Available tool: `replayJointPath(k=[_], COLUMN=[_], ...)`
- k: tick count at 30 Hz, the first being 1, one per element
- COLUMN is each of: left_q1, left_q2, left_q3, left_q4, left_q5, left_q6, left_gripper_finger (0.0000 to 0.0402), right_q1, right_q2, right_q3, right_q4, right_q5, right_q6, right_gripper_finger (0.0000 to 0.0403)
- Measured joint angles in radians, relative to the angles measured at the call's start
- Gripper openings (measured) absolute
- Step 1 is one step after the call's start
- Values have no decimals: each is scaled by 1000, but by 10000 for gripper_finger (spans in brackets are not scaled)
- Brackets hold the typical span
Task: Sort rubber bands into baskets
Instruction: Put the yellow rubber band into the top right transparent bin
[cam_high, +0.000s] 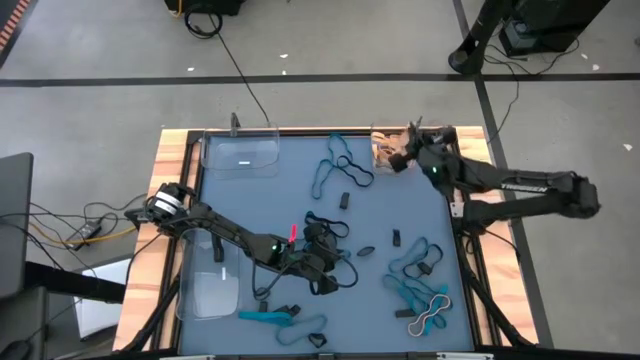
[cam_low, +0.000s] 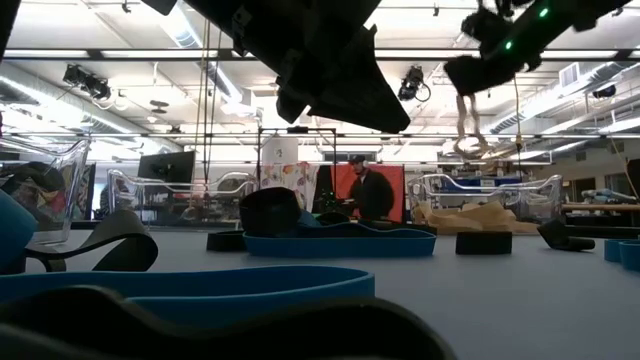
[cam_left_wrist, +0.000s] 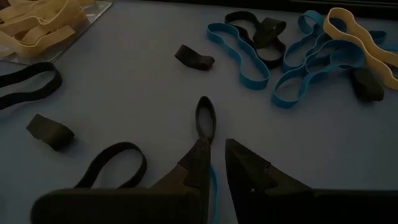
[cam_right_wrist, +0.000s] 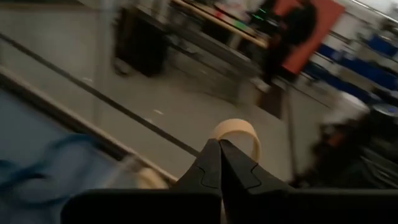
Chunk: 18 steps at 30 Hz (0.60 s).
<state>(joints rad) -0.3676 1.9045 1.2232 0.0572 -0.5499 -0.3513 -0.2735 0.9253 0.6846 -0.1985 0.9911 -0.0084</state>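
From where I stand, the near edge of the counter (cam_high: 300, 200) holds a teal band (cam_high: 268, 316) and a near-left basket (cam_high: 208, 285) that looks bare. To the right lies a tangle of bands, roughly three teal (cam_high: 412, 290) and one tan band (cam_high: 432, 312), with small black pieces beside them.

In the middle, the left end effector (cam_high: 318, 248) hangs low over a heap of black bands (cam_high: 325, 232); its fingers (cam_left_wrist: 198, 163) stand slightly apart, gripping nothing, with a narrow black loop (cam_left_wrist: 206, 117) just ahead of the tips. I count about six black bands around it in the wrist view.

Farther back lie a teal band, a black band and a small black piece (cam_high: 344, 200). At the far edge there are two more baskets: the far-left basket (cam_high: 240, 153), and the far-right basket (cam_high: 384, 148) holding a pile of tan bands (cam_left_wrist: 37, 28). The right end effector (cam_high: 402, 158) hovers above it, fingers pinched together on a tan loop (cam_right_wrist: 235, 134) that dangles from them.
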Motion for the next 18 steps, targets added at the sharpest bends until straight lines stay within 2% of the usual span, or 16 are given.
replayJointPath(k=[4,9,14,18], left_q1=[0,1,1,-2], left_q2=[1,19,20,20], left_q3=[0,0,0,0], left_q4=[-6,1,1,-16], left_q5=[-6,-15,-19,-79], left_q6=[6,8,8,33], left_gripper_finger=[53,53,53,53], right_q1=[-159,-314,-378,-384], right_q2=[43,122,214,295], right_q3=[0,0,0,0], right_q4=[12,49,26,10], right_q5=[-59,-219,-346,-512], right_q6=[-41,-39,15,16], right_gripper_finger=[3,3,4,11])
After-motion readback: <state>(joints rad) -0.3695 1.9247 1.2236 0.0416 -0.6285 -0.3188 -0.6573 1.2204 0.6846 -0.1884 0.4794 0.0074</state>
